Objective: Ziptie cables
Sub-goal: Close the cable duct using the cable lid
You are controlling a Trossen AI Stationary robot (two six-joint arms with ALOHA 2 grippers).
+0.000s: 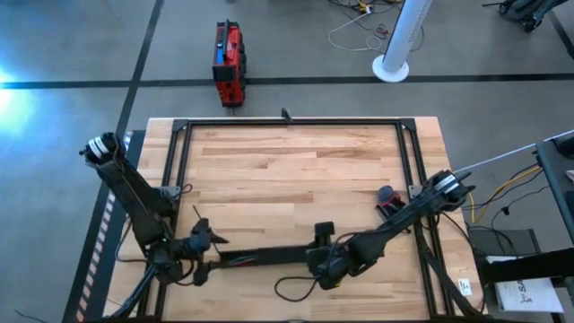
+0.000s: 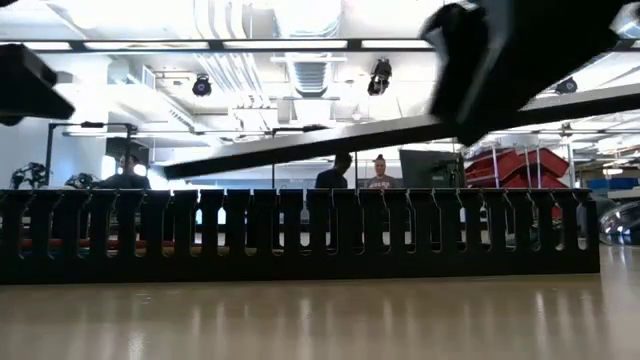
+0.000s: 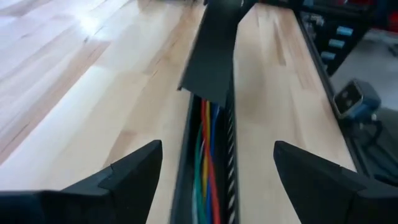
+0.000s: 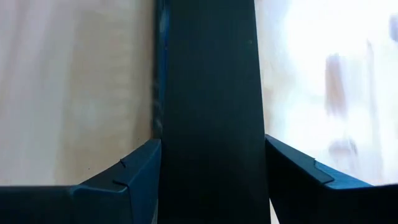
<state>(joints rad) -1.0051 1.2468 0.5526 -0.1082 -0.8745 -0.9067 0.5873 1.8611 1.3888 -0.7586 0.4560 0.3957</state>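
Two pincers work near the desk's [image 1: 296, 170] front edge: the left pincer [image 3: 217, 171] gapes wide over the cables [image 3: 207, 162] in their channel; the right pincer [image 4: 211, 168] grips the black cover strip [image 4: 208, 93]. A slip could pinch the cables.

cables [image 3: 207, 155]: in slotted channel [image 3: 231, 155] | cover strip [image 3: 214, 56]: over channel's far part | channel: on table [image 1: 296, 170], near edge

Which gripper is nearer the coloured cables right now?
Left. The left gripper stands open directly over the cables in the duct; the right gripper is farther along, closed on the flat black cover.
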